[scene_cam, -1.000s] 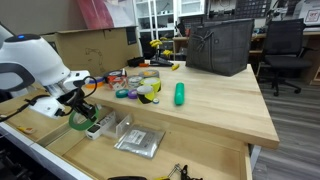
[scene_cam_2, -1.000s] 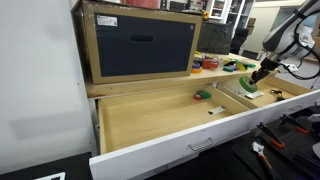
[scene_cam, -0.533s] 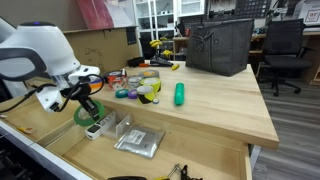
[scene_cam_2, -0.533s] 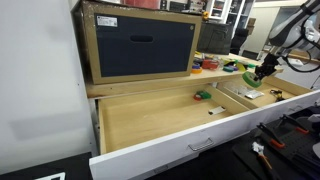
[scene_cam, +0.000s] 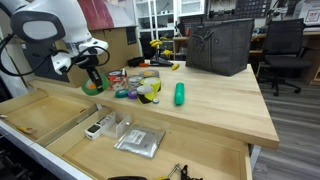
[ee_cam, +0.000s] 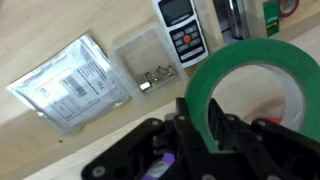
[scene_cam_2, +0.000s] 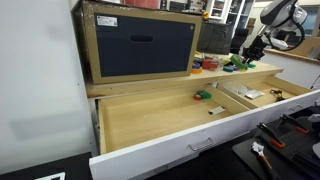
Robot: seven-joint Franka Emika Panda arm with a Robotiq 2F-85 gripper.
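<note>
You are holding the green tape roll [scene_cam: 92,87] in the jaws, which are clamping shut on its band; in the wrist view the dark fingers [ee_cam: 192,125] are pinching the near side of the ring [ee_cam: 245,52], one inside the hole and one outside. The roll is hanging in the air, standing on edge, at the left end of the counter [scene_cam: 210,112] and touching nothing but the jaws. Below and nearer to you the open drawer [scene_cam: 35,118] is showing a white handheld meter [scene_cam: 96,127], a clear plastic box [scene_cam: 120,127] just beside it on the right, and a silver foil pouch [scene_cam: 138,141] lying flat nearer still. The wrist view is looking down on those same three things: the meter [ee_cam: 180,30], the box [ee_cam: 150,62] and the pouch [ee_cam: 72,82]. On the counter, just right of the roll, a cluster of small items is sitting around a yellow-and-black tape roll [scene_cam: 148,92]. A green bottle [scene_cam: 180,94] is lying on its side further right, and a dark tote bag [scene_cam: 218,45] is standing at the far edge.
</note>
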